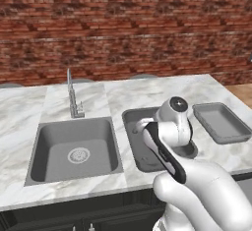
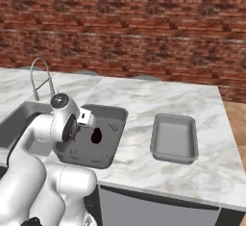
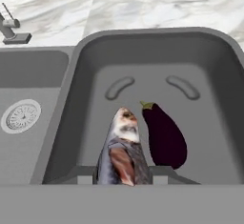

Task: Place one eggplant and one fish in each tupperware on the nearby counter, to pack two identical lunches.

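Note:
In the hand view a dark grey-brown fish [image 3: 121, 151] sits between the two fingertips of my gripper [image 3: 123, 178], which is shut on it. The fish hangs head-forward over the floor of the large dark grey tupperware [image 3: 81, 75]. A glossy dark purple eggplant [image 3: 164, 135] lies on that tub's floor, right beside the fish. From the right base view the hand [image 2: 85, 118] reaches down into this tub [image 2: 115, 117], with the eggplant [image 2: 96, 135] under it. The smaller, lighter tupperware [image 2: 175, 138] stands empty to the right on the marble counter [image 2: 144, 100].
The dark grey sink [image 1: 74, 149] with its drain and faucet [image 1: 73, 95] is inset to the left of the large tub [image 1: 129, 122]. My own arm covers most of that tub in the left base view. The smaller tub [image 1: 221, 122] stands near the counter's right end. A brick wall runs behind.

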Motion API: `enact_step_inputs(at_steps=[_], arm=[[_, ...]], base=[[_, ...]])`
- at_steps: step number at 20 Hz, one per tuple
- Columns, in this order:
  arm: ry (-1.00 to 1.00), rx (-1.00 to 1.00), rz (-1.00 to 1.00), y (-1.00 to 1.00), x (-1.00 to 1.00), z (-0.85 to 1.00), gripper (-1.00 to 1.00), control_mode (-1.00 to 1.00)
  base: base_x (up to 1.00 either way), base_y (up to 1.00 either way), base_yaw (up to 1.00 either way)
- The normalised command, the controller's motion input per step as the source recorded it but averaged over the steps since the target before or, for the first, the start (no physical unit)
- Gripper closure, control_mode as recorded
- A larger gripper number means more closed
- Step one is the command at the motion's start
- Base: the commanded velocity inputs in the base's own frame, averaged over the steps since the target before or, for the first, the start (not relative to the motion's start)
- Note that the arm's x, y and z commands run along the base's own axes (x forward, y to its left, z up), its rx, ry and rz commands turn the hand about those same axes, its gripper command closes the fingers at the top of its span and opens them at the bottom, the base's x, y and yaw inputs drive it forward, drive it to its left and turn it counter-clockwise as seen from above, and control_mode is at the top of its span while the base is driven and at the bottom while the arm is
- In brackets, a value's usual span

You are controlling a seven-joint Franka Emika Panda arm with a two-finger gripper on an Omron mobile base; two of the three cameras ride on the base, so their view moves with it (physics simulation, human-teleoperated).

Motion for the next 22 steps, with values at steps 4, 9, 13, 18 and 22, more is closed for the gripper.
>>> enact_step_inputs(at_steps=[4, 9, 13, 18, 22], arm=[[0.0, 0.0, 0.0, 0.08, 0.4, -0.42, 1.0, -1.0], [0.0, 0.0, 0.0, 0.09, 0.43, -0.37, 1.0, -1.0], [0.0, 0.0, 0.0, 0.0, 0.32, -0.45, 1.0, -1.0], [0.0, 0.0, 0.0, 0.0, 0.3, -0.46, 1.0, -1.0], [0.0, 0.0, 0.0, 0.0, 0.38, -0.38, 1.0, -1.0]], base=[[0.0, 0.0, 0.0], [0.0, 0.0, 0.0], [0.0, 0.0, 0.0], [0.0, 0.0, 0.0], [0.0, 0.0, 0.0]])
